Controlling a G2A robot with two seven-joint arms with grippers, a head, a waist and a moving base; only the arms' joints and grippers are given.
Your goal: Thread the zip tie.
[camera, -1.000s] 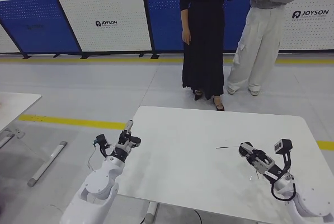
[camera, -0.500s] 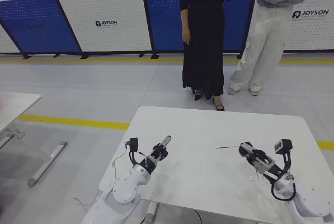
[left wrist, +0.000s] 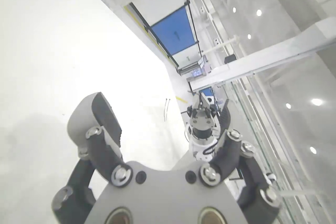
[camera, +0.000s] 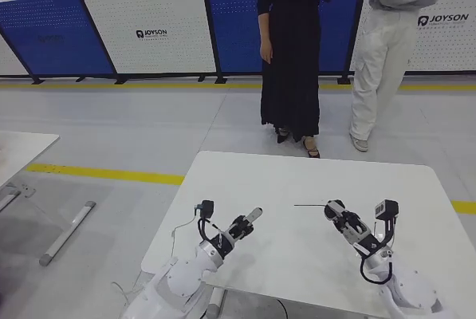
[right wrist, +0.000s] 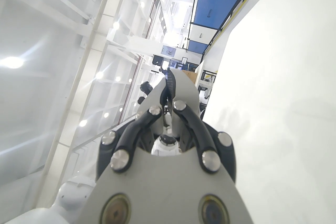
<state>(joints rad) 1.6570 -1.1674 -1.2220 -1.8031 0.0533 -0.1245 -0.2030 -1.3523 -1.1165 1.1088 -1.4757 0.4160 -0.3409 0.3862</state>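
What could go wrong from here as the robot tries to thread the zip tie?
1. The zip tie is thin and held only at one end by the right gripper, with its free end pointing toward the left gripper. That end may flex, so a grasp could miss it.
2. The left fingers stand wide open. A bump on approach might twist the zip tie in the right gripper's hold.

Dark logo lettering on the white wall panels (camera: 151, 33) beyond the table (camera: 301, 171).
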